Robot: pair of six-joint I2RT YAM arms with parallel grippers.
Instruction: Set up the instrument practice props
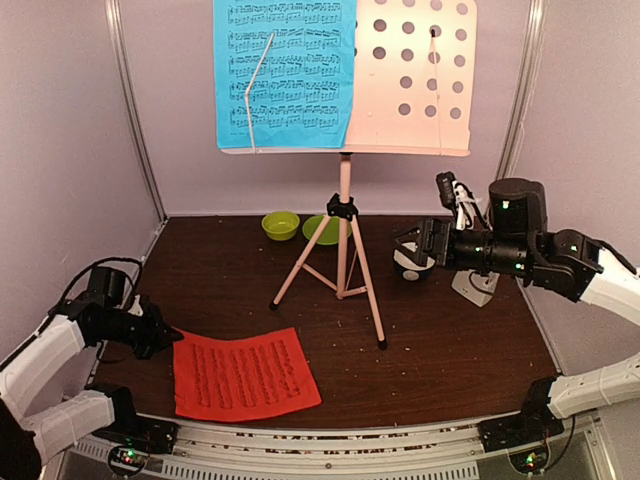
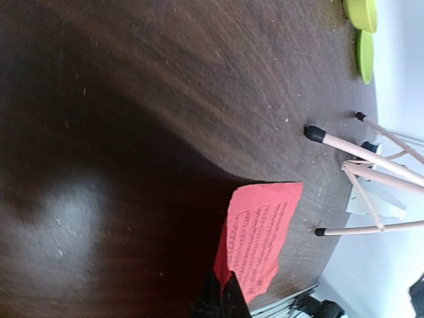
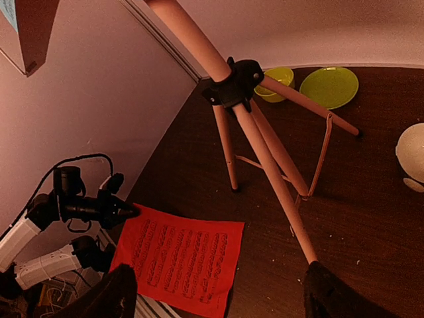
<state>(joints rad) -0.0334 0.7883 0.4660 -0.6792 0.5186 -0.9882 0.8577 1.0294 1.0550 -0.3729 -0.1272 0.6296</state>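
The red music sheet (image 1: pixel 245 377) lies at the front left of the tabletop (image 1: pixel 450 340), its far left corner raised. My left fingers (image 2: pixel 211 301) are closed together at its left corner and hold it. My right fingers (image 3: pixel 106 298) stand wide and hold nothing, above the tabletop right of the pale pink tripod music stand (image 1: pixel 343 215) and much higher than the small white bowl (image 1: pixel 412 262).

The sheet's near edge runs close to the tabletop's front edge. Bare dark wood separates its far edge from the stand's front legs. The blue music sheet (image 1: pixel 285 70) covers the left half of the stand's hole-dotted desk. A lime green bowl (image 1: pixel 280 225) and plate (image 1: pixel 322 230) sit behind the stand, by the pale back wall.
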